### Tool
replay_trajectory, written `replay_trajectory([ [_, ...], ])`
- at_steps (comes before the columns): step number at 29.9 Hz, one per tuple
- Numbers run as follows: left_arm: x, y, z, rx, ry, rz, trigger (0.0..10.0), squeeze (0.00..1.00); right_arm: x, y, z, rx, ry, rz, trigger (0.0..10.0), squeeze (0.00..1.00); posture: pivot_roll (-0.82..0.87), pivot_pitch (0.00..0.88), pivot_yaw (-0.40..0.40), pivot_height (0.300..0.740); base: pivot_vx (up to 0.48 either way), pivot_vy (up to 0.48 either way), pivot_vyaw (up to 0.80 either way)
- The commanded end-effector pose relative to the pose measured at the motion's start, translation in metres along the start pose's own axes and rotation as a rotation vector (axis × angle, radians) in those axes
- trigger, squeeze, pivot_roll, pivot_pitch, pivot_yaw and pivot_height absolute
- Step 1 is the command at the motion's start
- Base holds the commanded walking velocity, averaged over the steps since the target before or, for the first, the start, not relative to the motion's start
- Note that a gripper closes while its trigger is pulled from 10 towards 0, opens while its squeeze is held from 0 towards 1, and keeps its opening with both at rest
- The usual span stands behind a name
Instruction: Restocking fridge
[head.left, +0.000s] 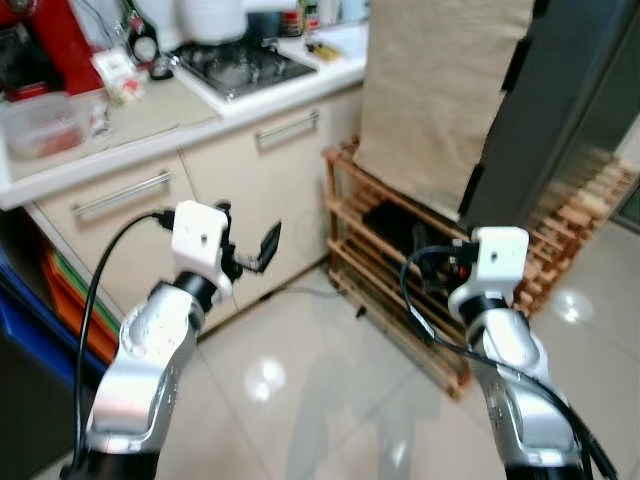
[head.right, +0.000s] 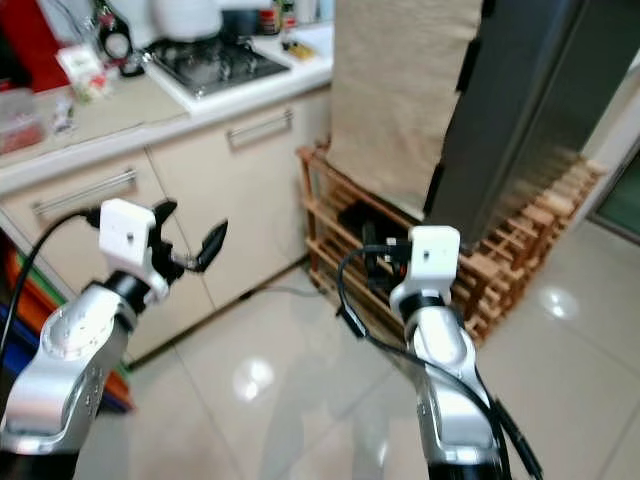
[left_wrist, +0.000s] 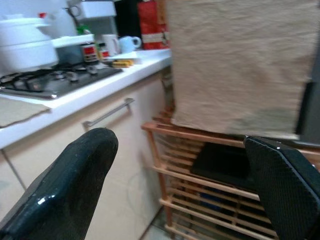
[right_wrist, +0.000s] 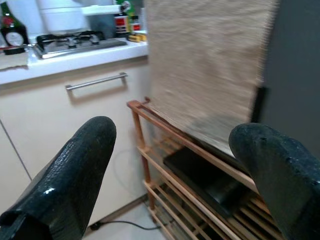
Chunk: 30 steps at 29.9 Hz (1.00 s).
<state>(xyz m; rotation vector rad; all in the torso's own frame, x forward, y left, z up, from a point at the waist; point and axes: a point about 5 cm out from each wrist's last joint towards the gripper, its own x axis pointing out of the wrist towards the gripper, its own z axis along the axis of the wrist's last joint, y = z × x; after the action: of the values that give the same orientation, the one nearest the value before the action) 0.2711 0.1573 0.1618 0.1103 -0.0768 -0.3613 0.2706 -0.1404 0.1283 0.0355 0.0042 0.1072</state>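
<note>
Kitchen floor tiles lay bare under both raised arms, with cabinet fronts to the robot's left and a wooden slatted rack ahead.

Left claw: fingers spread apart, released, nothing between them. It hung in the air in front of the cabinet drawers, pointed toward the rack.

Right claw: fingers spread apart, released, empty. It pointed at the rack, where a flat black item lay on a slat shelf.

Outward from the claws: a beige cloth hung over the rack. A tall dark grey panel stood at the robot's right; judged to be the fridge, though this could not be confirmed. No open door or interior was visible. On the surface sat a gas hob and a clear plastic tub.

Progress: no stock item was held or identifiable. With both claws empty, the scene fitted either an approach to fetch goods or a stage after goods were placed.
</note>
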Motion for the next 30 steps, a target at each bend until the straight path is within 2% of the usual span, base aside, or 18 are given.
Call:
replay_trajectory([
  [1,-0.006,0.007,-0.004,0.013,0.028,0.02,10.0,0.0,0.001,0.011,0.005,0.001,-0.025,0.042,10.0,0.0,0.07,0.0,0.058,0.74,0.398,0.0,0.0],
  [7,-0.008,0.007,-0.006,0.012,0.039,0.022,10.0,0.0,0.001,0.012,0.005,-0.001,-0.03,0.049,10.0,0.0,0.07,0.0,0.057,0.74,0.397,0.0,0.0],
  [11,-0.007,0.002,-0.007,-0.021,0.039,0.011,10.0,0.0,0.001,0.012,0.007,0.009,-0.037,0.051,10.0,0.0,0.07,0.0,0.061,0.74,0.0,0.0,0.0],
  [14,-0.004,0.0,-0.005,0.009,0.044,-0.007,10.0,0.0,0.0,0.009,0.005,0.025,-0.024,0.023,10.0,0.0,0.07,0.0,0.061,0.74,0.0,0.0,0.0],
  [18,-0.001,-0.002,-0.003,0.002,0.025,-0.024,10.0,0.0,-0.002,0.008,0.004,0.023,-0.02,0.016,10.0,0.0,0.07,0.0,0.068,0.74,0.0,0.222,-0.73],
  [21,0.012,-0.004,0.002,-0.006,0.008,-0.028,10.0,0.0,-0.004,0.003,0.004,0.014,-0.012,-0.01,10.0,0.0,0.06,0.0,0.073,0.74,0.0,0.419,-0.79],
  [30,0.022,-0.008,0.005,-0.014,-0.009,-0.043,10.0,0.0,-0.006,-0.005,0.005,0.0,-0.01,-0.051,10.0,0.0,0.02,0.0,0.08,0.74,0.0,0.467,-0.79],
])
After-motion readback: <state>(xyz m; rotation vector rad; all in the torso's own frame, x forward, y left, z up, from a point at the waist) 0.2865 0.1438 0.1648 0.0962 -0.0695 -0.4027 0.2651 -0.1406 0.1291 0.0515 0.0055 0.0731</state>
